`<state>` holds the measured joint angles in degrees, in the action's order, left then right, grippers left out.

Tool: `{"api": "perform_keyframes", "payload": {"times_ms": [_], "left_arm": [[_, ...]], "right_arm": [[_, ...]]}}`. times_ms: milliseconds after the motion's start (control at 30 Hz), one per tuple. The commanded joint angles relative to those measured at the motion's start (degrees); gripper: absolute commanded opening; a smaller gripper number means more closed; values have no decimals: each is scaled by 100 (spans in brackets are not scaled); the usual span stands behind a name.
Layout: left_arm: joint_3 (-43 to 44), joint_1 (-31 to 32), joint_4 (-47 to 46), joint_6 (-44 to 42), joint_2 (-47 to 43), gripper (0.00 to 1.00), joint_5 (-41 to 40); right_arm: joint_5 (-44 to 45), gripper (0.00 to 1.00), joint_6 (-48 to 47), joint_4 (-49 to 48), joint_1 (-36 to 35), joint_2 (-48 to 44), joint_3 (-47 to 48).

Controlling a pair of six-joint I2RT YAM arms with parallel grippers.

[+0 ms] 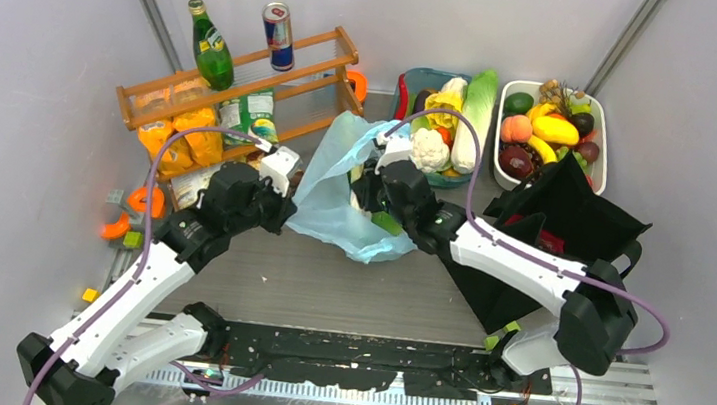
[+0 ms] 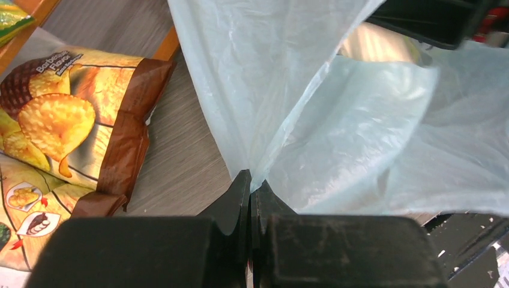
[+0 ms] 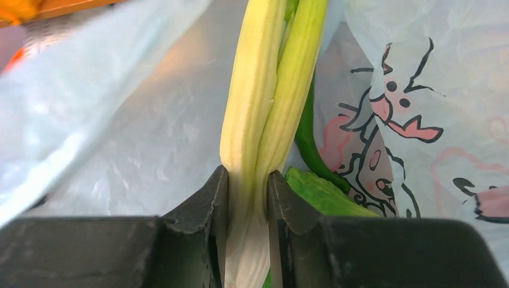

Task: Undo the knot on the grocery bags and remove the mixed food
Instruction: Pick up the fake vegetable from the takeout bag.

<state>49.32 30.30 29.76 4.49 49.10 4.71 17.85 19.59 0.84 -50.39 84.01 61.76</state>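
— So, where is the thin light-blue plastic carrier bag (image 1: 334, 205)?

— In the middle of the grey wood-grain table (image 1: 325, 290), between the two arms. The larger black fabric tote (image 1: 574, 220) sits to its right, on the near side of the white tray of fruit (image 1: 596, 152).

— And the left gripper (image 2: 250, 187)?

— Clenched tight on a pinch of the carrier bag's film at its left edge, and the plastic fans out from the fingertips. Beside it on the table lies a brown-edged crisp packet (image 2: 72, 120) printed with golden crisps, near the wooden rack (image 1: 237, 79).

— The right gripper (image 3: 247, 180)?

— Reached into the bag's mouth, jaws clamped on a pale, white-to-yellow toy leek (image 3: 264, 90), with one finger pressed against each side of the stalk. The leek runs straight away from the wrist camera.

— Anything else in there?

— A leafy green piece (image 3: 321, 195) just right of the fingers, beside the leek's base, and a thin dark-green stem (image 3: 306, 138) behind it. The bag wall on that side carries a pink-and-black cartoon figure (image 3: 390, 114).

— The knot?

— One handle strip (image 1: 361, 140) rises behind the right gripper. I cannot tell whether it is tied.
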Motion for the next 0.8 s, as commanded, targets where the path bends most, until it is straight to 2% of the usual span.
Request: {"api": "perform_keyframes", "payload": {"times_ms": [0,167,267,433,600,767], "left_arm": [[130,16,74,71,79,0,-290],[131,14,39,129,25,0,-287],[140,17,23,186,-17,0,-295],[166,15,-76,276,-147,0,-394],[289,19,81,403,-83,0,-847],[689,12,304,465,46,18,-645]], "right_arm": [[-967,5,-129,-535,16,-557,-212],[-1573,5,-430,-542,-72,-722,-787],[-1620,5,-589,-503,-306,-773,-1066],[-836,5,-679,-139,-774,-780,-1146],[-567,5,-767,-447,-1028,-1442,-1557],[-589,5,-964,-567,-1067,-2071,-1770]]}}
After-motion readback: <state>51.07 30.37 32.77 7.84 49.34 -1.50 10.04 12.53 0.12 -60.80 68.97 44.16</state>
